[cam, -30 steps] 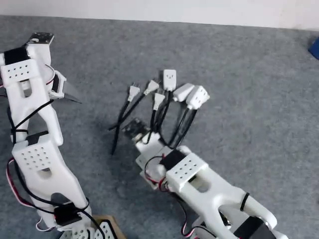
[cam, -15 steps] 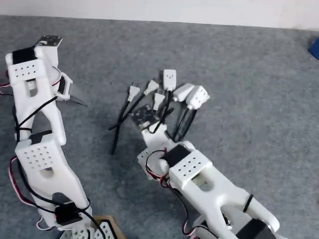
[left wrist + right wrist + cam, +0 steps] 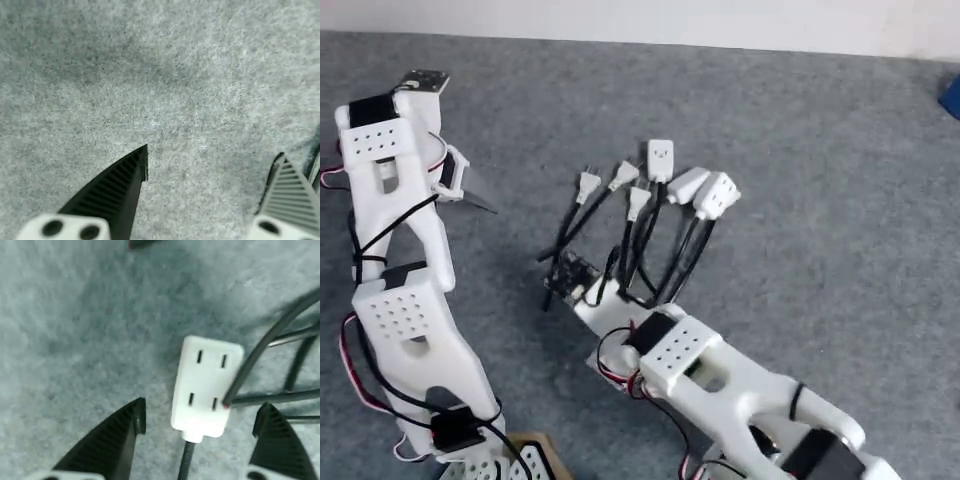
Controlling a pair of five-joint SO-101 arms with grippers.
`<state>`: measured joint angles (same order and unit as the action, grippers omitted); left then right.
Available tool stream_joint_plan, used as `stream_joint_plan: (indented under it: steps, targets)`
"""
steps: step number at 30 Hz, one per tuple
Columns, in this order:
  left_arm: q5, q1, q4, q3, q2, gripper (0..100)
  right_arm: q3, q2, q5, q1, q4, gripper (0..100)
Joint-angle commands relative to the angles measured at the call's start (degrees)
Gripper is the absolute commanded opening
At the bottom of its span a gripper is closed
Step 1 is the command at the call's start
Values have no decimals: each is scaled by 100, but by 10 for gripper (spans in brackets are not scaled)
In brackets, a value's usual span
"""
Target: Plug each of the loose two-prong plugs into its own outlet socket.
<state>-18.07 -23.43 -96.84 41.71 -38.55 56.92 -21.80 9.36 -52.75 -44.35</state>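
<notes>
L gripper (image 3: 214, 155): wide open, over carpet (image 3: 150, 75), well apart from the plugs.
R gripper (image 3: 200, 412): wide open, low over an outlet (image 3: 206, 385); block sits btwn the fingers, contact can't tell.
Outlet: white, slots up, flat on carpet, black cord (image 3: 260, 352) across one corner.
Plugs (image 3: 588, 185): three, white, loose mid-table, just beside other outlets (image 3: 717, 195); none plugged in.
Cords: black, bunched, run under R arm.
</notes>
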Motion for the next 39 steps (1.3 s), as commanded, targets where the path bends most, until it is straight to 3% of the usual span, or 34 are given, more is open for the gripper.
stream_joint_plan:
  steps: [1,17,24,30,33,39]
  targets:
    - [-44,84,9,31,356,373,-31,171,44,-136,127,328]
    - [-53,92,9,31,356,373,-347,488,-9,-215,198,323]
    - [-53,101,9,31,356,373,-699,549,255,-347,435,107]
    - [-53,84,-26,22,356,373,-400,497,800,-514,470,50]
    - [-62,75,-26,13,356,373,-224,497,1152,-963,470,6]
    - [-70,75,132,-365,356,373,-171,488,1363,-1578,453,9]
